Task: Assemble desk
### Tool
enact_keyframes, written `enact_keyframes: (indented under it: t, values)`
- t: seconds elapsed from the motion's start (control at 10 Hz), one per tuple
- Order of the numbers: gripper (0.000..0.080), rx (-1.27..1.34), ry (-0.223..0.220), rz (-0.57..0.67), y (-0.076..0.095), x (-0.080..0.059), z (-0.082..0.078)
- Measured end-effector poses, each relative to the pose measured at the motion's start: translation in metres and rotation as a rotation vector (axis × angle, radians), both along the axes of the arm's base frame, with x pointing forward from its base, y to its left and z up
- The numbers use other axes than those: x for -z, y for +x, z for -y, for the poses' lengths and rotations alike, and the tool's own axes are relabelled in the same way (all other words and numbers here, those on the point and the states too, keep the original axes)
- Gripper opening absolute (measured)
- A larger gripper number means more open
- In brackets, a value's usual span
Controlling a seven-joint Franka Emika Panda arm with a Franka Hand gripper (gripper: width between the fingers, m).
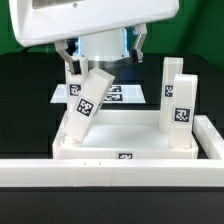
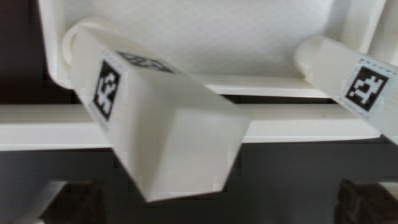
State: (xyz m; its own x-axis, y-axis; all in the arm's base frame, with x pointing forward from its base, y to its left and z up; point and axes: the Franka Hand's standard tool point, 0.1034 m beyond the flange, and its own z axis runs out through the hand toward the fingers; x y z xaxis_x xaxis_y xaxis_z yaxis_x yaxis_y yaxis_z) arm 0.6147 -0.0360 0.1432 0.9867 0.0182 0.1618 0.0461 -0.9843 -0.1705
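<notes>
The desk's white tray-like tabletop lies on the black table, just behind the long low wall. One white tagged leg leans tilted out of the tabletop's corner on the exterior view's left. My gripper hangs open just above that leg's upper end, its fingers spread wide on either side and apart from it. In the wrist view the same leg juts toward the camera, with dark fingertips well clear of it. Another leg stands upright at the corner on the exterior view's right and shows in the wrist view as well.
A further white leg stands behind the upright one. The marker board lies flat behind the tabletop. The long white low wall runs across the front and up the exterior view's right side.
</notes>
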Motion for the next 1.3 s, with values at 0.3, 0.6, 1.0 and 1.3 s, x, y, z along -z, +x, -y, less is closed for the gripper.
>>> enact_keyframes:
  t: [0.3, 0.6, 1.0, 1.3]
  values:
    - [0.0649, -0.002, 0.001, -0.001, -0.0004, 0.0009, -0.0016]
    - [0.0649, 0.053, 0.009, -0.039, -0.0046, -0.0007, -0.0028]
    - [0.0649, 0.1, -0.02, -0.078, -0.0049, 0.0001, -0.0015]
    - [0.0649, 0.095, -0.021, -0.078, -0.0049, 0.0002, -0.0024]
